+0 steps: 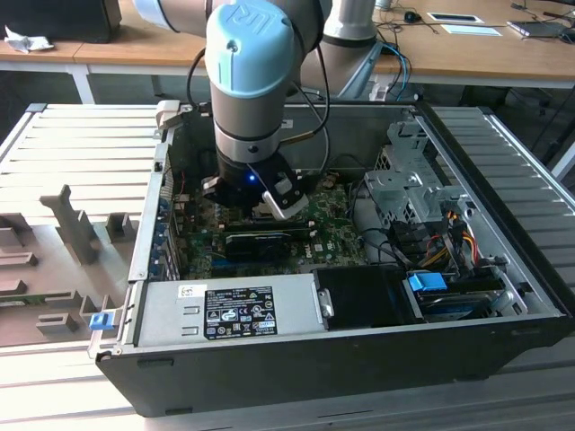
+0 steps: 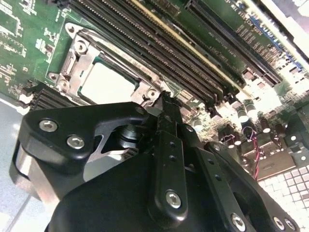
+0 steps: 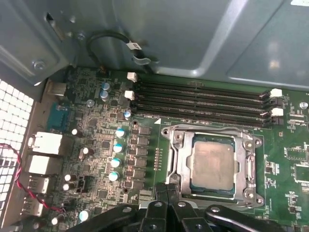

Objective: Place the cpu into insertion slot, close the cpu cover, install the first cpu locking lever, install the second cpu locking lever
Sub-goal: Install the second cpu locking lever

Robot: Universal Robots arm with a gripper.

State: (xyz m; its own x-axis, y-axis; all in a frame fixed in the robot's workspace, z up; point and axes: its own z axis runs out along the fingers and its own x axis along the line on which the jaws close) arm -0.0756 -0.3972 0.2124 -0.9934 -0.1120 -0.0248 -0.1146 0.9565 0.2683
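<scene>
Grey ribbed counter [image 1: 81,144] carries an open black PC case [image 1: 359,368], wooden desks [image 1: 467,49] behind it at the back of the room. Exterior view, nearest first: power supply [image 1: 225,310] with a white printed label, print too small to make out; blue clip [image 1: 99,319] at the case corner on the exterior view's left; blue connector [image 1: 429,283] and drive cage [image 1: 409,184] on the exterior view's right. Robot arm [image 1: 256,72], grey with a pale blue cap, reaches straight down into the case, pincer [image 1: 269,202] low over the green motherboard [image 1: 332,238]; board detail under it hidden there. First wrist view gives what that one hides: cpu [image 3: 212,165], silver top, sits seated in the insertion slot [image 3: 193,186], cpu cover [image 3: 181,162] closed down around it as a silver frame, chip showing through its window. Four long black memory slots [image 3: 203,104] lie beyond the socket, then the grey case wall. Row of blue-topped capacitors [image 3: 117,154] beside the socket, red-black wire [image 3: 17,176] near the rear ports. Second wrist view shows the pincer's black linkage [image 2: 166,159] up close, fingertips drawn together just beside the socket edge, nothing visibly gripped; cover [image 2: 77,48] and bright chip top [image 2: 108,84] lie just past the tips. Levers hard to tell.
</scene>
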